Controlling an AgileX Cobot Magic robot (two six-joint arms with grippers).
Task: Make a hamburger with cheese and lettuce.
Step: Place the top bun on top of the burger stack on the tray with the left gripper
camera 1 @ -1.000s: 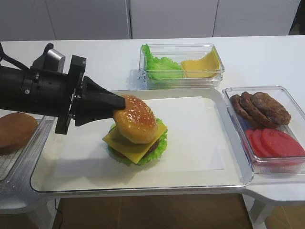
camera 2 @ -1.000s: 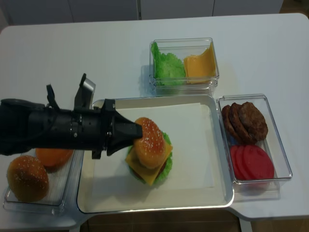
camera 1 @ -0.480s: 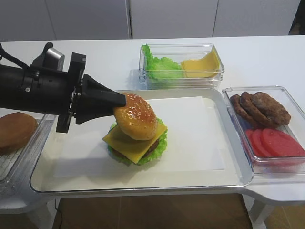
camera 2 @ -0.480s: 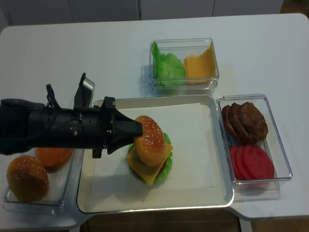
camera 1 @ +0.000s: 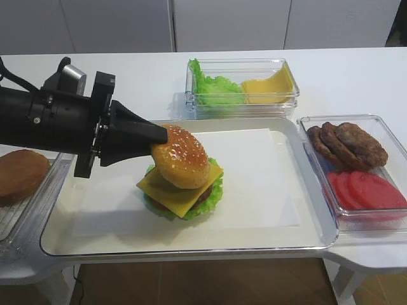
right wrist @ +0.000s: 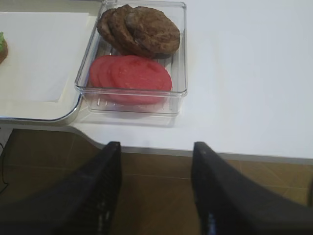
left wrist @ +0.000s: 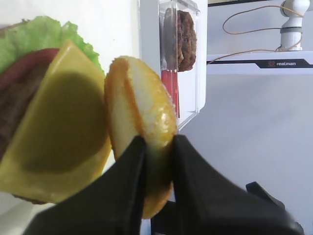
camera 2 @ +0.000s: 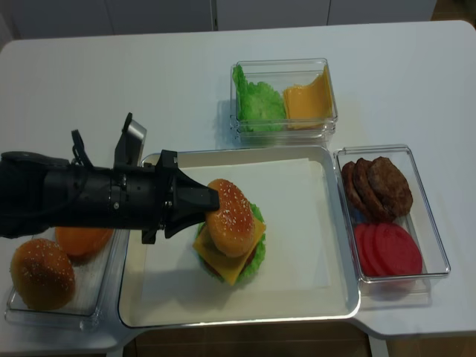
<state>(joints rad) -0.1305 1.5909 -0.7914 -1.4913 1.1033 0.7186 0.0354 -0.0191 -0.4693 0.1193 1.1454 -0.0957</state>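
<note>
The hamburger lies on white paper in the tray: frilly lettuce [camera 1: 216, 190], a brown patty [left wrist: 19, 88] and a square cheese slice [camera 1: 162, 190] with its corners sticking out. My left gripper [camera 1: 158, 136] reaches in from the left. It is shut on the edge of a golden sesame bun top [camera 1: 182, 157], which is tilted over the cheese and touches it or hangs just above. The left wrist view shows the bun rim [left wrist: 142, 103] pinched between the black fingers [left wrist: 122, 186]. My right gripper [right wrist: 156, 147] is open and empty beyond the table's front edge.
A clear box at the back [camera 1: 241, 95] holds loose lettuce leaves and spare cheese slices. To the right of the tray [camera 1: 305, 235], another box [right wrist: 132, 105] holds patties and tomato slices. A box on the left [camera 2: 44, 312] holds bun halves.
The bun top in my left gripper has shifted only slightly over the stack. Nothing else has moved.
</note>
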